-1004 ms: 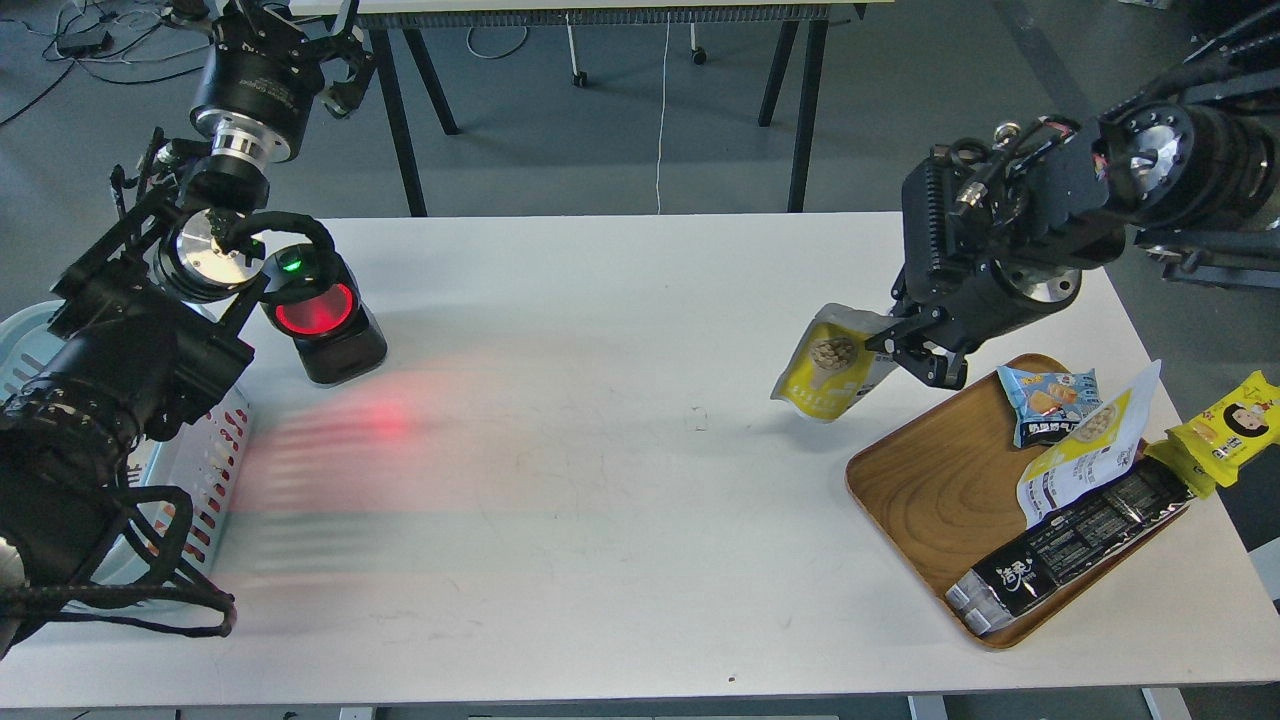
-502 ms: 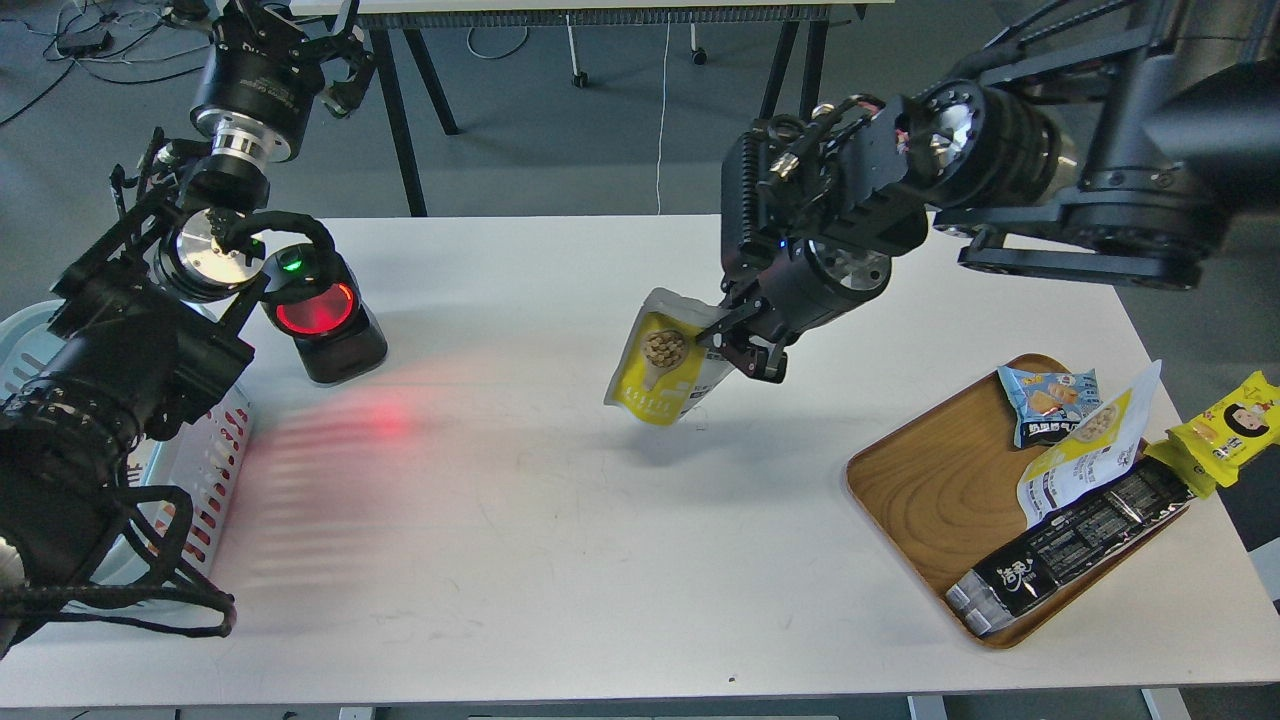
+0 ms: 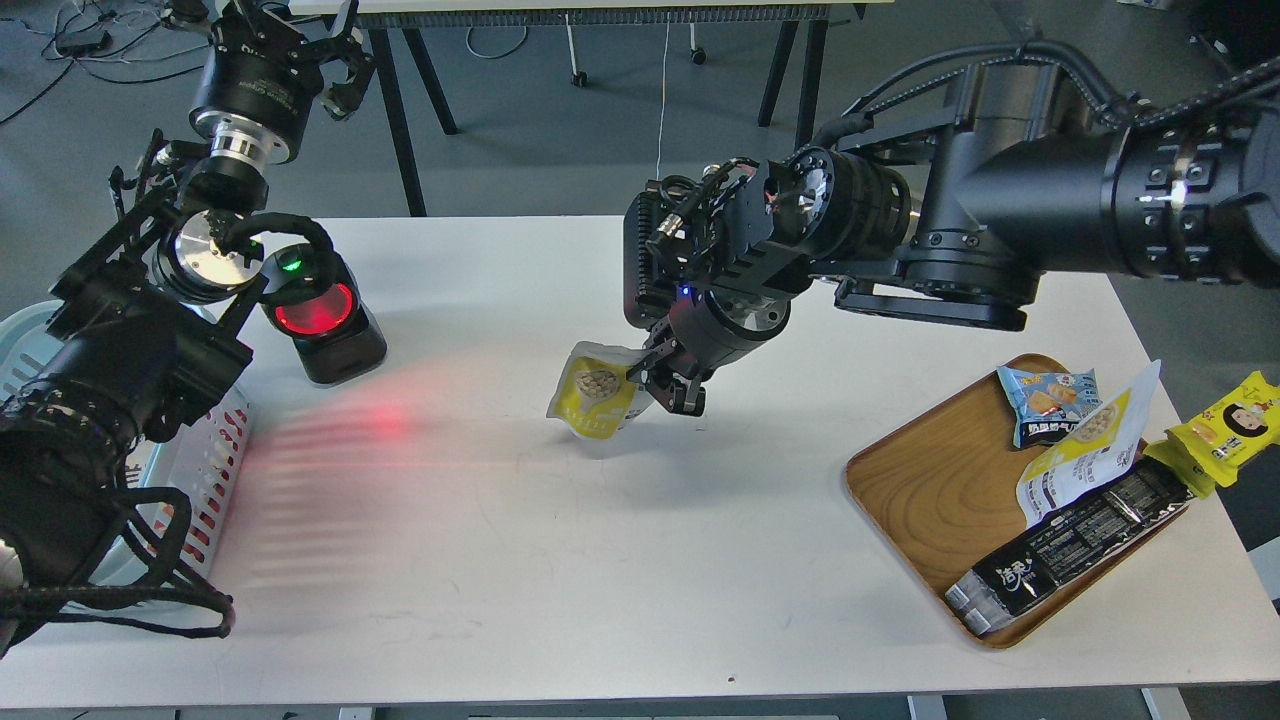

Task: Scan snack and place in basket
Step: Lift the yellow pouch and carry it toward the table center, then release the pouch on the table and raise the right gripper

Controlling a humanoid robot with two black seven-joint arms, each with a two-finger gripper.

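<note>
Two black arms reach over the white table (image 3: pixel 600 560). The right gripper (image 3: pixel 668 385) has its fingers pinched on the right edge of the snack (image 3: pixel 592 398), holding the yellow pouch above the table middle, its round picture of beige balls facing up and left. The snack hangs to the right of the scanner (image 3: pixel 325 325), well apart from it; the scanner's red window glows and throws a red patch onto the tabletop between them. The basket (image 3: pixel 205 455) sits left of the scanner at the table's edge, largely hidden by the left arm. The left gripper (image 3: pixel 285 30) is raised behind the scanner; whether its fingers are parted cannot be told.
</note>
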